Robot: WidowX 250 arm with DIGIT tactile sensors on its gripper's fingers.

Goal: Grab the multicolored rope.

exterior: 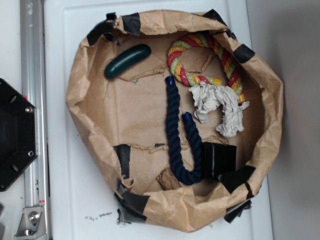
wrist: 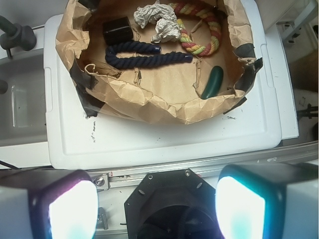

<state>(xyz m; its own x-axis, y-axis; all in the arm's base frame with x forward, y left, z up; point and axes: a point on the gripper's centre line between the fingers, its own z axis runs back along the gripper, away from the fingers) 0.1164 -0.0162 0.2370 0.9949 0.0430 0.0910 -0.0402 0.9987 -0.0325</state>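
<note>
No legible text, labels, brand marks or numbers in either view. Dark specks on the white lid (exterior: 100, 216), at 7 o'clock in the exterior view, are too small to read.

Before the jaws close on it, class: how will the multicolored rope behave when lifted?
The multicolored rope lies bent in a loop, so it will probably sag. The crumpled white piece by it is separate. The thick twisted strands look easy to grip.

- We lose the lower parts of the hand (wrist: 157, 204) below the wrist view's bottom edge; its two pads are blurred and glaring.
- The multicolored rope (wrist: 202, 30) runs off that view's top edge.
- The black mount (exterior: 15, 135) is cut by the exterior view's left edge.
</note>
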